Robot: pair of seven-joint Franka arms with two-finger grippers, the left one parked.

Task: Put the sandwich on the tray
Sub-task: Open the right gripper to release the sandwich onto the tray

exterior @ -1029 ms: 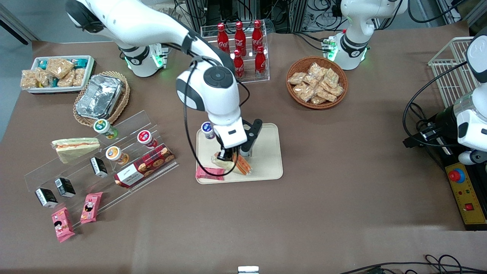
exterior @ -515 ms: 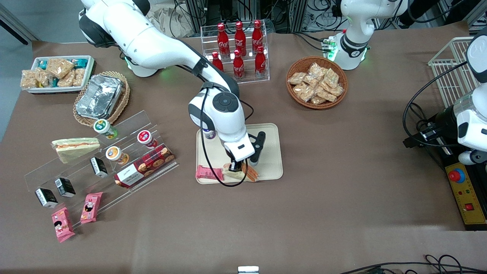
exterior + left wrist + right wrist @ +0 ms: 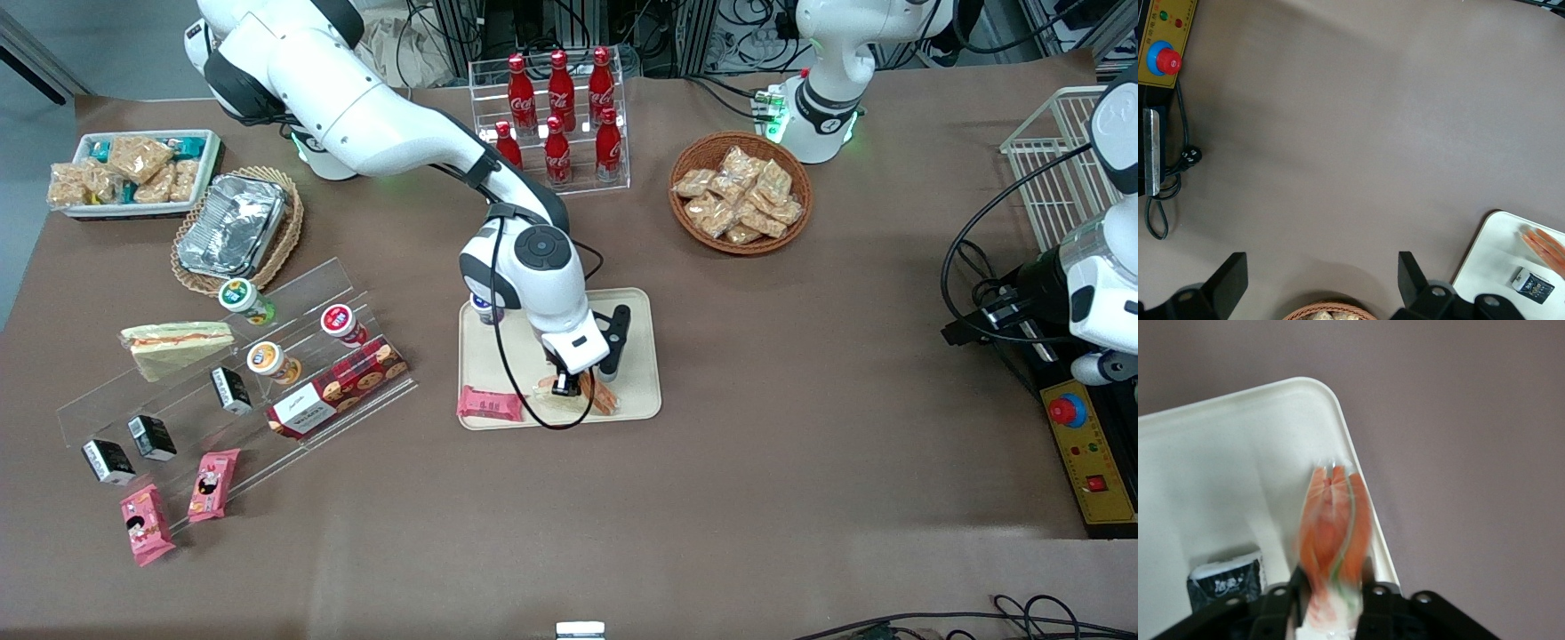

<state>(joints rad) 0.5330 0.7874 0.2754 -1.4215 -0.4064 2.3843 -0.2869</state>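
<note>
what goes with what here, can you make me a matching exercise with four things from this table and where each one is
Things:
1. sandwich
2. gripper
3. foil container
4. cola bottles

Places:
a. in a clear rack, farther from the front camera than the tray
b. in a shallow wicker basket
c. low over the tray, jaws opening around the sandwich
d. over the tray's near edge, beside a pink snack pack

Pairs: 1-d, 2-c, 3-b, 4-a
</note>
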